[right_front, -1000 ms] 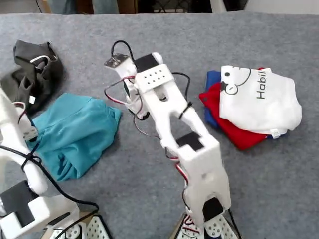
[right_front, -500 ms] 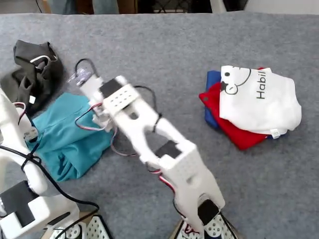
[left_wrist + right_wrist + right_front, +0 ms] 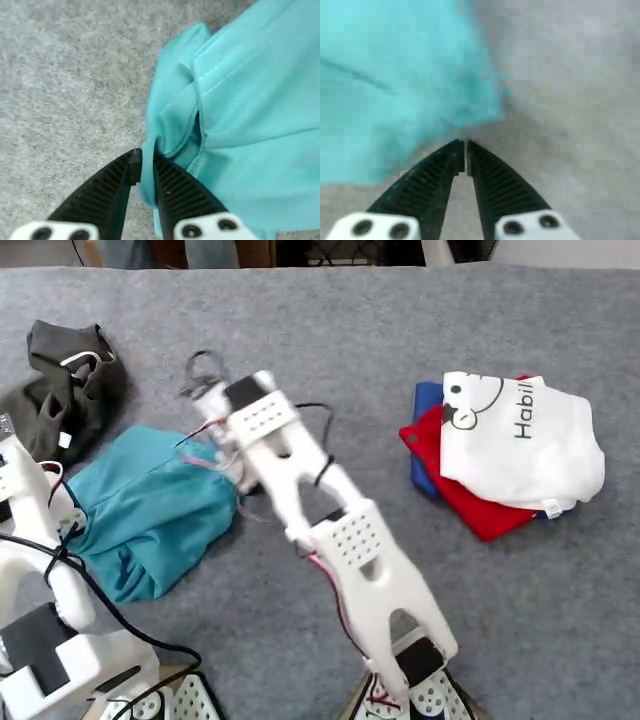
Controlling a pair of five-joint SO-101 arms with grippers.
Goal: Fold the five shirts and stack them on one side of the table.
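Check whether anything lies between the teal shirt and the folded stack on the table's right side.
Only the right arm: it stretches across the gap between the teal shirt and the folded stack. No other object lies there.

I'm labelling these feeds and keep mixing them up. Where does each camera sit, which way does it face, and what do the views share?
High view: fixed above the table, looking down; left arm, right arm and the folded stack show.
Left wrist view: on the left arm, facing along the left gripper onto the teal shirt.
Right wrist view: on the right arm, facing along the right gripper at that shirt's corner.
Shared: all three show the teal shirt.
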